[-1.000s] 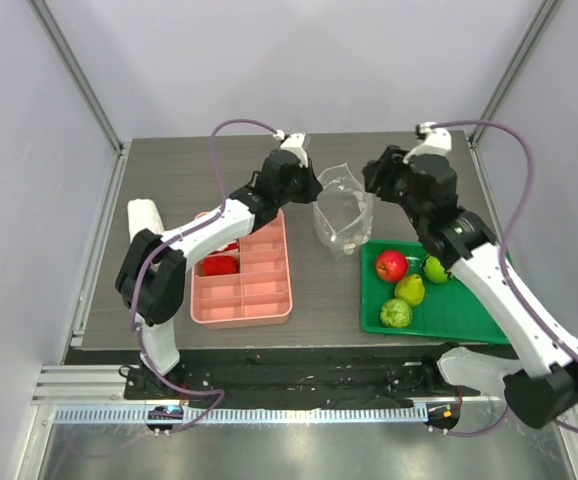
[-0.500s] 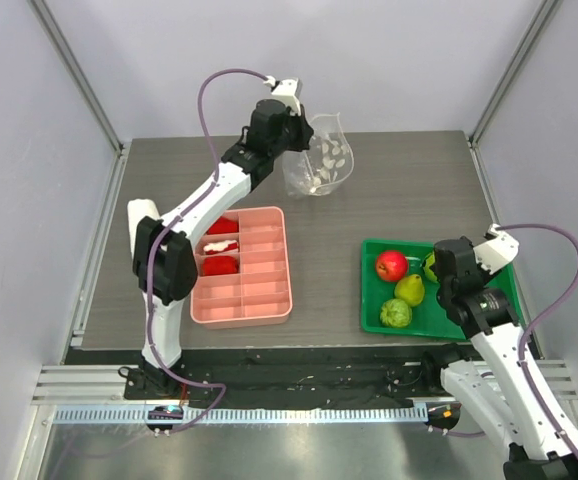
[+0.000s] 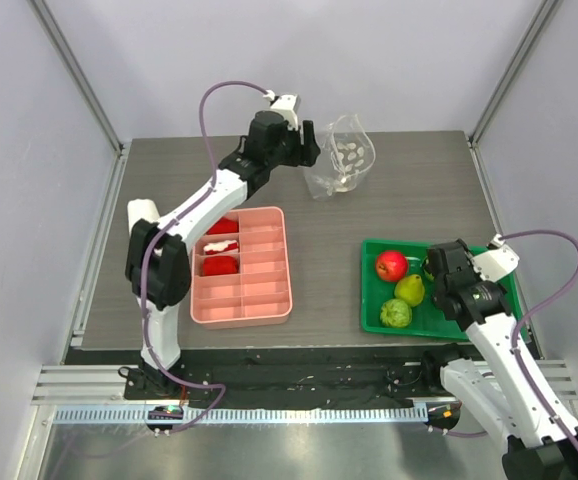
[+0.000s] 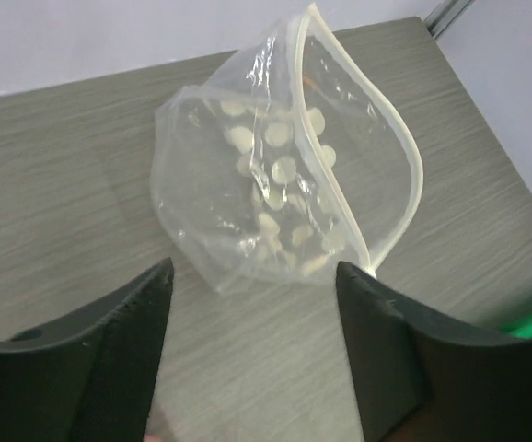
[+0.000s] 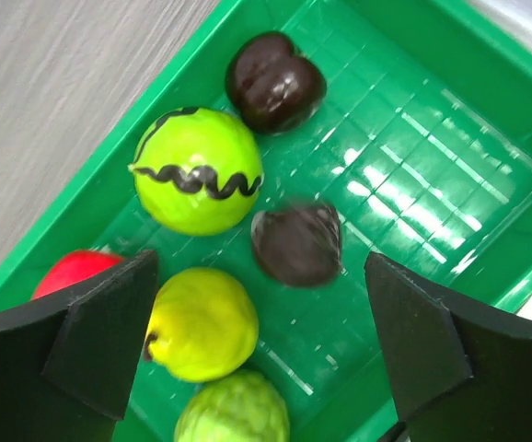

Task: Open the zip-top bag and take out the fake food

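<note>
Dropped zip-top bag (image 4: 284, 184) lies just beyond left gripper (image 4: 252, 276).

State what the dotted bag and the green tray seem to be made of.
The zip-top bag: thin, glossy clear plastic film; the grain of the table shows through it and it creases. The green tray: apparently rigid moulded plastic, glossy; bright glare on its gridded floor.

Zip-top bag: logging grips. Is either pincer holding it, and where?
Nothing is held: the zip-top bag lies free beyond the open left pincer; right pincer open, empty.
</note>
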### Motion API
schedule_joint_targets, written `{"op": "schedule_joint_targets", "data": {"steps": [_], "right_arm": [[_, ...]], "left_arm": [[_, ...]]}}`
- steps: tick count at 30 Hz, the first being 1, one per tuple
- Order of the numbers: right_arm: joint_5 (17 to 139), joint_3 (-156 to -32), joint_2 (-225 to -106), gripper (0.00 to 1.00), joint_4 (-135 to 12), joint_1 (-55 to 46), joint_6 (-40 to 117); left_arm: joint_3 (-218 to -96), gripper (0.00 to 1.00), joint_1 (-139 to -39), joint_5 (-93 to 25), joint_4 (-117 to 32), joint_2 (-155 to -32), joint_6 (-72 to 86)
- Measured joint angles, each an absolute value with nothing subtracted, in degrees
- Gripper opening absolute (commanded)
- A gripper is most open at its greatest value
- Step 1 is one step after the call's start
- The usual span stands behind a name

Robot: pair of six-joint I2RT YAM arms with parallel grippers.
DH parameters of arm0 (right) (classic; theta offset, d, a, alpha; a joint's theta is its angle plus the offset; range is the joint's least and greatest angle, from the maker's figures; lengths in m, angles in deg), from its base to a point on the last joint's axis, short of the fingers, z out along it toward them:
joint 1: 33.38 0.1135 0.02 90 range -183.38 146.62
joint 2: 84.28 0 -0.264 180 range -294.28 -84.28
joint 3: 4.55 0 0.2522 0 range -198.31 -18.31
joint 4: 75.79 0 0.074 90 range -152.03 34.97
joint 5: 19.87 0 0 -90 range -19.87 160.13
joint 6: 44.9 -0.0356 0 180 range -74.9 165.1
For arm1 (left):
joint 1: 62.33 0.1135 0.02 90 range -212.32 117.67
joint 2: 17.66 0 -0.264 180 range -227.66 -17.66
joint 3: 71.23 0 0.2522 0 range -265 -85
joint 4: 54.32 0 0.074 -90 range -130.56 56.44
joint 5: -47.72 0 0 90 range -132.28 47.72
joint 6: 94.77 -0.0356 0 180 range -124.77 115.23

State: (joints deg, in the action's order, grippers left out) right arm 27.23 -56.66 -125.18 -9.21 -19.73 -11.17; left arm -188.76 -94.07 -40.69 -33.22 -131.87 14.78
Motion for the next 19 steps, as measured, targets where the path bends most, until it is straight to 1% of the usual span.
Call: {"op": "schedule_joint_targets", "data": {"steps": [1, 3, 4, 7, 10, 13, 16, 19], "right_arm": [[27.78, -56.66, -124.24, 1.0, -8.71, -19.73, -11.82], [29.39, -56.68, -121.93, 1.0, -7.44, -19.73, -13.05], [30.44, -56.68, -120.44, 1.0, -7.04, -19.73, -13.31], [36.89, -56.68, -116.2, 1.0, -8.92, -19.77, -8.76], [44.19, -56.92, -112.97, 1.0, -12.49, -19.79, -3.91], [51.01, -58.52, -113.84, 1.0, -15.22, -19.79, 0.42], [54.12, -60.9, -116.86, 1.0, -15.48, -19.79, 3.69], [58.18, -61.86, -119.11, 1.0, -16.6, -19.79, 7.1]], "left_arm": [[-187.47, 0.8, -94.07, -40.72, -32.9, -130.41, 14.93], [-185.11, 0.9, -94.07, -40.67, -32.5, -126.96, 15.52], [-183.95, 1.0, -94.05, -40.54, -32.5, -124.88, 15.68], [-179.45, 1.0, -94.07, -38.92, -32.81, -117.58, 17.12], [-169.72, 1.0, -94.36, -36.02, -36.02, -106.93, 20.46], [-158.34, 1.0, -95.95, -33.31, -39.08, -96.14, 24.77], [-149.62, 1.0, -97.72, -30.53, -40.09, -88.62, 28.31], [-141.92, 1.0, -98.62, -29.48, -37.66, -80.66, 31.37]]}}
